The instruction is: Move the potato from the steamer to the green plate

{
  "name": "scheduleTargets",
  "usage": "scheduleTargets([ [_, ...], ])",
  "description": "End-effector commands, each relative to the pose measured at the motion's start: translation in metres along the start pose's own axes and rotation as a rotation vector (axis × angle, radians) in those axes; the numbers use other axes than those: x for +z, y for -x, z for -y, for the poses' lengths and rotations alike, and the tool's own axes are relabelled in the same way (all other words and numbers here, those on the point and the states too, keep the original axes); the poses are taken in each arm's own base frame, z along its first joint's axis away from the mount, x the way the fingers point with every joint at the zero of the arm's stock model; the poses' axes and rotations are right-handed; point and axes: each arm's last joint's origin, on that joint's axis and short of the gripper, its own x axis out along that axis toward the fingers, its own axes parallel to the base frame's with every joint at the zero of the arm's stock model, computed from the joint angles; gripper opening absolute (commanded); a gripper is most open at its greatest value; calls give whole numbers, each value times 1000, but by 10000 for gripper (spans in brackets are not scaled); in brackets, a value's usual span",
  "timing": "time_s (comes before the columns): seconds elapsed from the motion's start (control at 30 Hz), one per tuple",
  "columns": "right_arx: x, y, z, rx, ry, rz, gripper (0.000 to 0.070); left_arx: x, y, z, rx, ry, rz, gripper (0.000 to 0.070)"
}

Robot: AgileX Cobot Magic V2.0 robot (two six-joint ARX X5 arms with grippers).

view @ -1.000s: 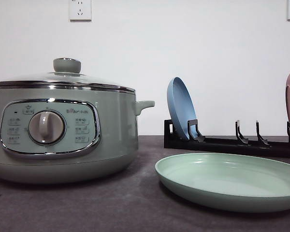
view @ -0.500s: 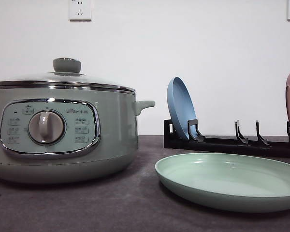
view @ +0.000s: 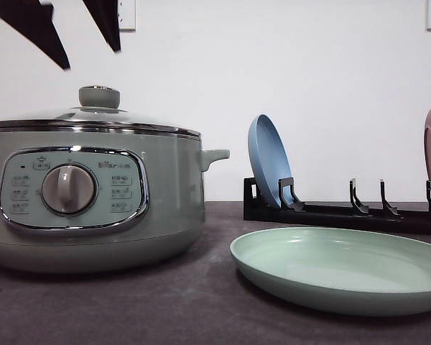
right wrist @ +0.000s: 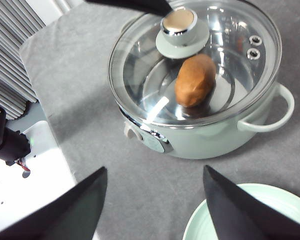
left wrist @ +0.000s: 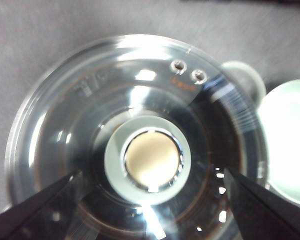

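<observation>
Potato (right wrist: 195,80) lies inside lidded steamer (view: 93,194); green plate (view: 345,269) bare; both tools' fingers apart

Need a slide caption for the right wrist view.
Potato sits under the glass lid of the steamer; open right tool hovers near the green plate.

potato (right wrist: 195,80): orange-brown rounded lump, lying inside the steamer, seen through the glass lid.
steamer (view: 93,194): pale sage-green pot, upright on the desk, lid on, green knob on top.
green plate (view: 345,269): shallow, mint-green, flat on the desk, beside the steamer.
</observation>
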Motion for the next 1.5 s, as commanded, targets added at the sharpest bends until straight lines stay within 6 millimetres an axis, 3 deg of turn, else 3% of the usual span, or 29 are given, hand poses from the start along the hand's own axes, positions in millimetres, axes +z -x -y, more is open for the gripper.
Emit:
scheduleTargets([
  [0.0, 4, -1, -2, 8, 24, 7, 379, 7, -5, 3, -2, -24, 2, 562],
  [0.33, 4, -1, -2, 8, 24, 7, 379, 12, -28, 5, 22, -36, -42, 561],
  [1.07, 4, -1, -2, 6, 25, 8, 379, 13, -40, 7, 23, -41, -72, 546],
  [1.1, 4, -1, -2, 4, 25, 8, 379, 13, -40, 7, 23, -40, -73, 534],
  [1.2, 4, -1, -2, 0, 26, 8, 379, 12, -39, 7, 23, -34, -77, 412],
  [1.33, 4, -1, -2, 0, 32, 8, 379, 12, -39, 7, 23, -24, -79, 368],
  [1.47, 4, -1, -2, 0, 33, 8, 379, 11, -39, 7, 23, -21, -93, 273],
])
